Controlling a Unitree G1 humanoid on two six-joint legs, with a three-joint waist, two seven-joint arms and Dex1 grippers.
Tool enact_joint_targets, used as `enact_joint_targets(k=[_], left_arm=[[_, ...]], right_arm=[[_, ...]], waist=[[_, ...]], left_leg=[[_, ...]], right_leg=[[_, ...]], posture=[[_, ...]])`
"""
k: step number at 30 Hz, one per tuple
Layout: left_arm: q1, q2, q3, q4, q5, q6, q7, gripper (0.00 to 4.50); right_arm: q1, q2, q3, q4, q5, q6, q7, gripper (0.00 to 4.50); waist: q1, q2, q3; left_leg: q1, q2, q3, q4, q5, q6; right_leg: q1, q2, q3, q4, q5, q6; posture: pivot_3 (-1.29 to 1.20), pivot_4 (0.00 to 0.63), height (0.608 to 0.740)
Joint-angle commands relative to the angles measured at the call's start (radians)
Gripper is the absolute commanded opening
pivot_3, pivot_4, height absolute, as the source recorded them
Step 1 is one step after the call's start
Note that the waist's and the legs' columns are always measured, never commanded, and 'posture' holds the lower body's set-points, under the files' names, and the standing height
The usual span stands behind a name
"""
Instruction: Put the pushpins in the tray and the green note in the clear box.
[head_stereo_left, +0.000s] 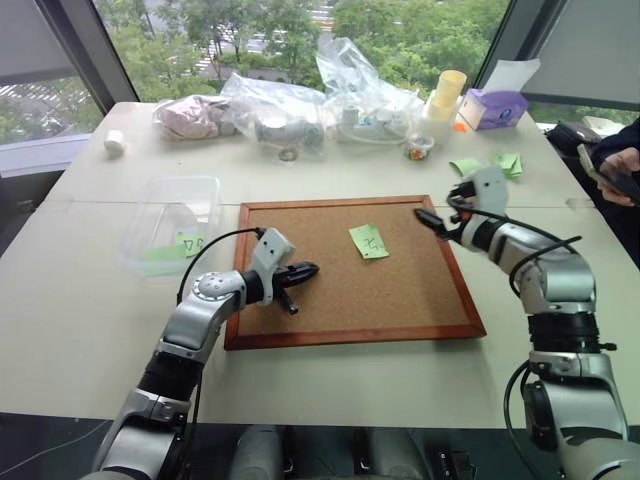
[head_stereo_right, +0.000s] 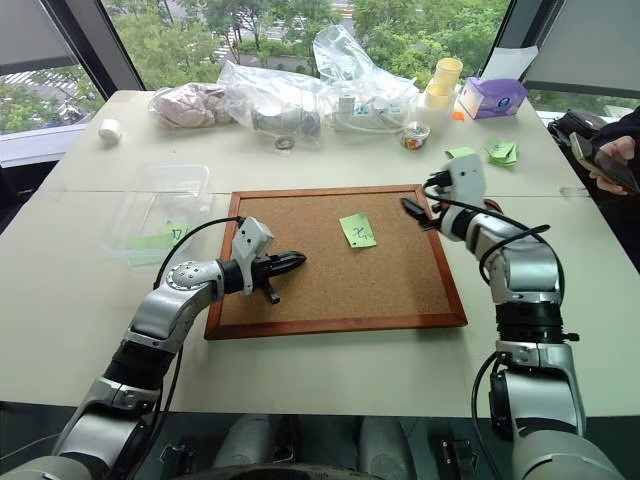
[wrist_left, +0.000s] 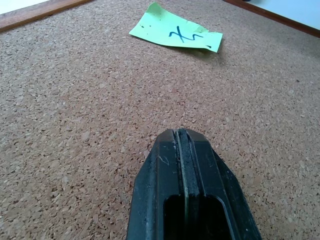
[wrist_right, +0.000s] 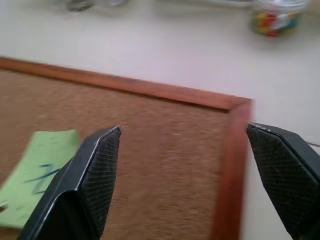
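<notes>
The green note (head_stereo_left: 368, 241) with a dark scribble lies on the cork board (head_stereo_left: 300, 325), right of its middle, and also shows in the left wrist view (wrist_left: 175, 34). My left gripper (head_stereo_left: 305, 270) is shut and empty, low over the board's left part, pointing toward the note. My right gripper (head_stereo_left: 428, 218) hangs open and empty over the board's far right corner, with the note (wrist_right: 37, 170) to its left. The clear box (head_stereo_left: 150, 195) stands left of the board with a scribbled green slip (head_stereo_left: 188, 243) inside. I cannot make out loose pushpins. The tray is mostly hidden behind my right gripper and arm.
A small clear cup (head_stereo_left: 418, 150) of coloured bits stands behind the board. Clear plastic bags (head_stereo_left: 300, 105), yellowish cups (head_stereo_left: 447, 95) and a purple tissue box (head_stereo_left: 490, 108) line the back. Plain green papers (head_stereo_left: 505, 162) lie far right. A person's hand (head_stereo_left: 622, 165) holds a phone at the right edge.
</notes>
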Motion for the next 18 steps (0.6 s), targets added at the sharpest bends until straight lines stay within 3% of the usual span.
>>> enact_joint_targets(k=[1, 18], left_arm=[[0.058, 0.008, -0.058, 0.043, 0.025, 0.064, -0.01, 0.0], [0.062, 0.01, -0.056, 0.03, 0.022, 0.072, -0.002, 0.0]], right_arm=[[0.013, 0.014, 0.023, -0.096, 0.034, 0.03, 0.031, 4.07], [-0.024, 0.103, 0.201, 0.027, -0.097, -0.042, 0.016, 4.07]], waist=[[-0.001, 0.0, 0.0], [-0.004, 0.0, 0.0]], left_leg=[[0.0, 0.0, 0.0, 0.0, 0.0, 0.0], [0.0, 0.0, 0.0, 0.0, 0.0, 0.0]], right_leg=[[0.0, 0.0, 0.0, 0.0, 0.0, 0.0], [0.0, 0.0, 0.0, 0.0, 0.0, 0.0]], posture=[[0.0, 0.15, 0.74], [0.0, 0.15, 0.74]])
